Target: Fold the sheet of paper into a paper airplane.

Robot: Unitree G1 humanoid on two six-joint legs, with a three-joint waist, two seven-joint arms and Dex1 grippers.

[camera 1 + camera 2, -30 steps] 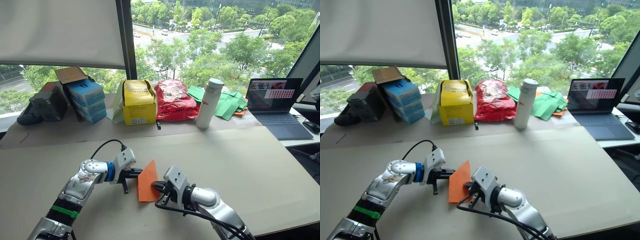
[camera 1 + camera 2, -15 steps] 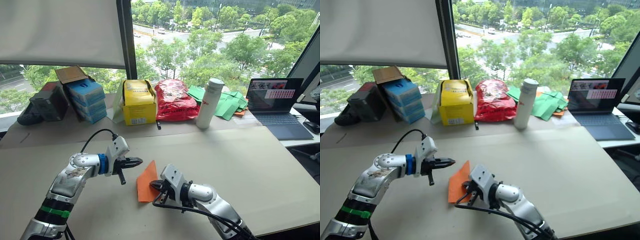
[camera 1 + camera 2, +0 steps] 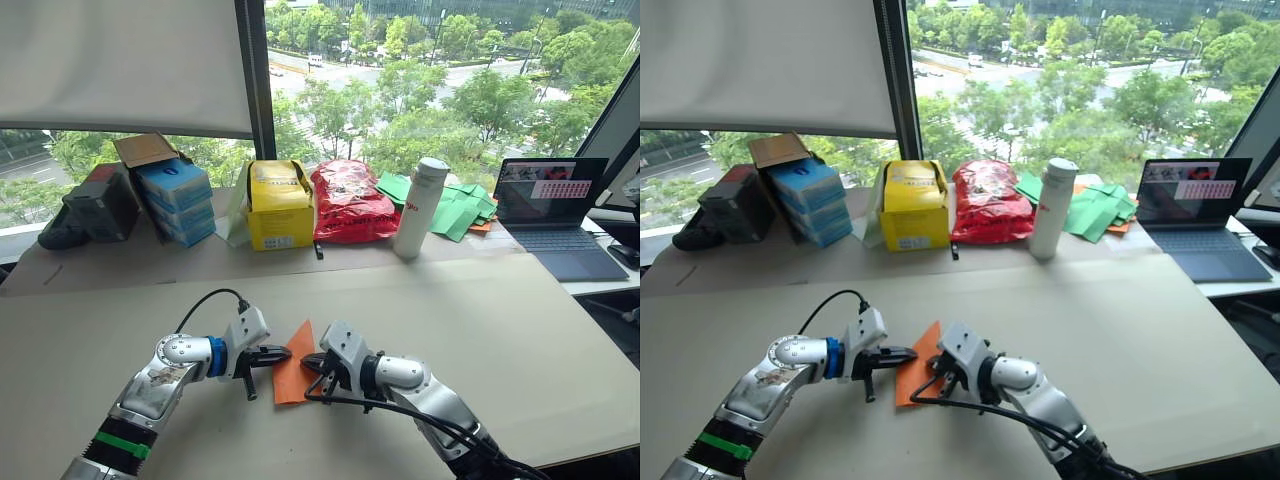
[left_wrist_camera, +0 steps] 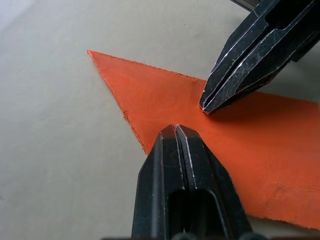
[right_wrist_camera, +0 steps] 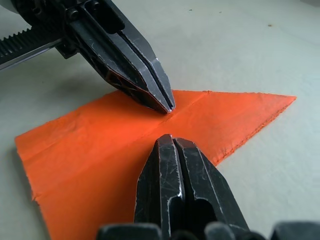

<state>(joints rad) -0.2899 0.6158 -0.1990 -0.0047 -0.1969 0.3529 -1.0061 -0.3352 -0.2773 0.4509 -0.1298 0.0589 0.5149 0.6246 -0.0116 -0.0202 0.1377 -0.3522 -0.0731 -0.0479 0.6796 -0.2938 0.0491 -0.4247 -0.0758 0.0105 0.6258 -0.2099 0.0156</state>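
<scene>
Orange paper, flat on the beige desk, right in front of you: the sheet of paper is already a pointed wedge with a crease down its length, tip aimed away from you toward the window. Your left hand comes in from the left with fingers pinched together, tip pressing on the paper near that crease. Your right hand does the same from the opposite edge, fingers clenched with nothing between them, tip bearing down on the sheet. Neither hand grasps the paper; both look to be pinning it, I'd say to flatten the fold and stop the wedge sliding before the next flap. From the wrist views, the two tips sit close together, facing each other across the crease. How many layers lie underneath is hard to make out, and the wide end of the wedge is partly covered by your right hand.
</scene>
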